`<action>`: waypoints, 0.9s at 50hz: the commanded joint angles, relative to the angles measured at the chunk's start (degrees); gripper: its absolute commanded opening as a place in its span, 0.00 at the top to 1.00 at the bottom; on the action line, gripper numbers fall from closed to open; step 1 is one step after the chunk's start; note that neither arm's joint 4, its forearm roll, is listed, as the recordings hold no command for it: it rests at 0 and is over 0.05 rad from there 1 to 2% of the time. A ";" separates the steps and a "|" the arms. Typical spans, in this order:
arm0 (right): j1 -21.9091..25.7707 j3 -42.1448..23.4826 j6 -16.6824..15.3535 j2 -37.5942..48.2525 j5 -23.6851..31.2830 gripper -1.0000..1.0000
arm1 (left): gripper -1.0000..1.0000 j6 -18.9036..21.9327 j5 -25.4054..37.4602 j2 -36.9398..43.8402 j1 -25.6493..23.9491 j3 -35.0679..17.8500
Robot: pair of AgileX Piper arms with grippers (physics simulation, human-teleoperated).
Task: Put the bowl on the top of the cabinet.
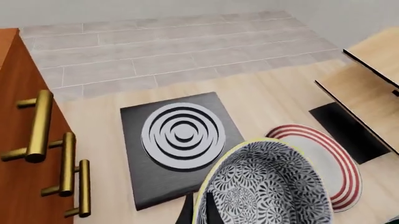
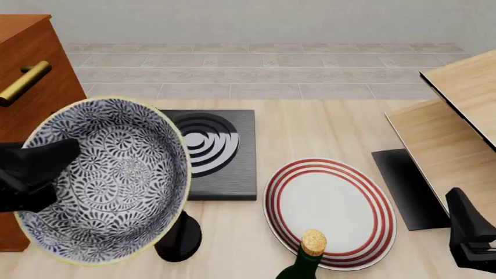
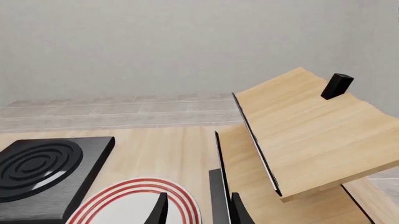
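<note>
1. On the pale wood tabletop (image 2: 326, 125) I see a black square slab with grey concentric rings (image 2: 213, 152) near the middle, and beside it, toward the near edge, a flat white plate with red rings (image 2: 329, 212).
2. A green bottle with a cork stopper (image 2: 308, 256) pokes up at the near edge, overlapping the plate's near rim in the front view; only its neck and cork show.
3. A pale light-wood shelf unit (image 2: 453, 125) stands along the right edge, with a dark mat (image 2: 407, 189) under it. A small black block (image 3: 337, 86) sits on its top board.
4. The tall reddish-brown wooden cabinet with brass bar handles (image 2: 35, 64) stands at the left edge. Its top is cut off by the frame in the front view, so I cannot see that surface whole.
5. The round deep bowl with the dense blue-grey and white floral pattern and pale yellowish rim (image 2: 104, 177) is up off the tabletop, tilted with its opening toward the front camera, in front of the cabinet's face and below its top.
6. The left pincer (image 2: 35, 171) is pinching the bowl's rim at the bowl's left side: one dark finger lies inside the bowl, the rest is hidden behind the wall.
7. The right pincer (image 3: 196, 207) hangs near the right near corner with its fingers spread and nothing between them; only their tips show in its wrist view.
</note>
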 commanded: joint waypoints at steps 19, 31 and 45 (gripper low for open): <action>0.08 0.00 0.08 0.00 -0.17 0.00 | 1.00 -1.75 -8.22 14.11 -2.59 -8.29; 0.06 0.00 -0.04 0.00 -0.19 0.00 | 1.00 -7.35 -9.47 19.96 -2.17 -10.63; 0.04 0.00 -0.19 0.00 -0.23 0.00 | 1.00 -10.71 -7.57 28.40 -0.48 -16.43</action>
